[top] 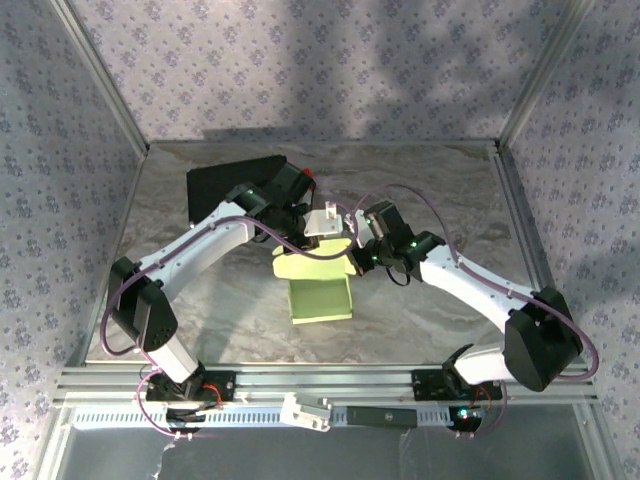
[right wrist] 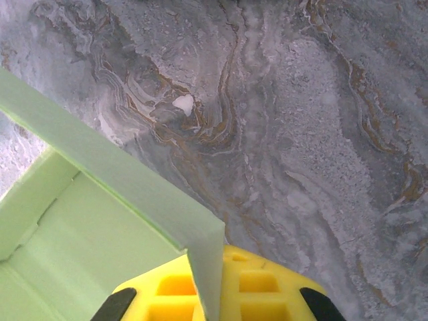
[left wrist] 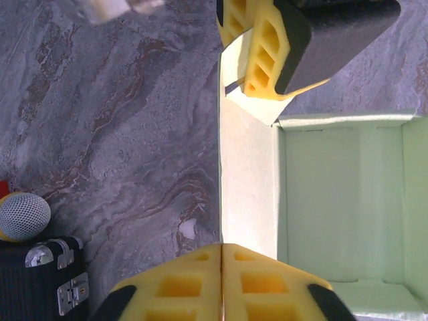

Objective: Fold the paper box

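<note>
The paper box [top: 320,292], pale green card, sits mid-table with its open top facing up. In the left wrist view its inside [left wrist: 341,200] shows, with one pale side wall [left wrist: 247,187] standing on edge. My left gripper [left wrist: 221,246] is nearly shut above the near end of that wall, with nothing between the yellow fingers. My right gripper [right wrist: 217,257] is shut on a corner of a green wall [right wrist: 120,180]; it appears from the left wrist as yellow fingers [left wrist: 264,53] on the same wall's far end. From above, both grippers [top: 303,240] [top: 350,255] meet at the box's far end.
A flat black case [top: 228,185] lies at the back left behind the left arm; its latched corner [left wrist: 47,284] and a grey mesh ball [left wrist: 23,215] appear beside my left fingers. The marbled table [top: 450,190] is ringed by patterned walls and metal posts.
</note>
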### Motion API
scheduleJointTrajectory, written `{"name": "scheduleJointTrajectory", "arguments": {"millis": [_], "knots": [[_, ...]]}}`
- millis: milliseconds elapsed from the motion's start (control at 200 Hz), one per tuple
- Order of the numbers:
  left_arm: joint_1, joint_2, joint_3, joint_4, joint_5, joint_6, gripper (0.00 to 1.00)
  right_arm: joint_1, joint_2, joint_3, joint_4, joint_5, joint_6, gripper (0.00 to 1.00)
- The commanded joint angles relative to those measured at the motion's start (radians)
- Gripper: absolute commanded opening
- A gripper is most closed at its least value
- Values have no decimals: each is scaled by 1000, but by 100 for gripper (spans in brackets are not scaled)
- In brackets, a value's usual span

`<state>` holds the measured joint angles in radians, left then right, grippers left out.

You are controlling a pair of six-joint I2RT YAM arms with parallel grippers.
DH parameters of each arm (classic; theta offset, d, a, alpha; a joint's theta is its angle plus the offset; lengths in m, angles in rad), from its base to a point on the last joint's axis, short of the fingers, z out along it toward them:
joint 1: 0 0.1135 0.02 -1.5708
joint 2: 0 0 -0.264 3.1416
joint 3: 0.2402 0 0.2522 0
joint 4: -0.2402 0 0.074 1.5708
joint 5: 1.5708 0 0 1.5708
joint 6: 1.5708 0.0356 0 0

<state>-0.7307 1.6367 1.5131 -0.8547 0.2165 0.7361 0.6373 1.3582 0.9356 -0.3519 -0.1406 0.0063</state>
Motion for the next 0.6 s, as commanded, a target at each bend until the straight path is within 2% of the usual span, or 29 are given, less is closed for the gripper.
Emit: {"name": "scheduleJointTrajectory", "arguments": {"millis": [0, 55, 110, 160, 245, 305, 440, 595], "knots": [[13, -57, -22, 77, 16, -53, 39, 10, -4, 13, -18, 72, -10, 0], [27, -108, -68, 128, 18, -92, 47, 11, -21, 2, -7, 96, -12, 0], [54, -156, -88, 135, 21, -149, 50, 10, -34, -1, -9, 109, -18, 0], [89, -187, -93, 104, 18, -207, 51, 7, -38, 4, -18, 114, -25, 0], [125, -244, -133, 62, -73, -331, 50, 5, -35, 8, -20, 110, -32, 0], [130, -297, -204, 80, -107, -369, 51, 6, -26, 7, -12, 102, -31, 0], [142, -373, -335, 158, -76, -356, 62, 11, -17, 2, -3, 101, -30, 0], [224, -286, -297, 96, 35, -370, 58, 10, -22, -3, 7, 92, -26, 0]]}}
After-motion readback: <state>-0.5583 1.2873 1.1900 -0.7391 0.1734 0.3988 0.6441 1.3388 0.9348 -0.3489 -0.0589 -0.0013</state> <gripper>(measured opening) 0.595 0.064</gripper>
